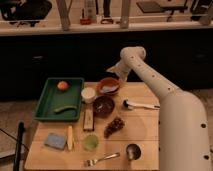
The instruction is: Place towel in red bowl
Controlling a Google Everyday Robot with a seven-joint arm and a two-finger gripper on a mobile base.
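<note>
A single view looks down from high at the near edge, facing the far dark counter. The white two-finger gripper [116,71] hangs mid-frame; the light wooden table [145,125] spreads below and nearer than it.

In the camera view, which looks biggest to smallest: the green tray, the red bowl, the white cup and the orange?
1. Green tray
2. Red bowl, with the towel in it
3. White cup
4. Orange

The cup and orange look close in size. The tool hangs open just above the red bowl.
</note>
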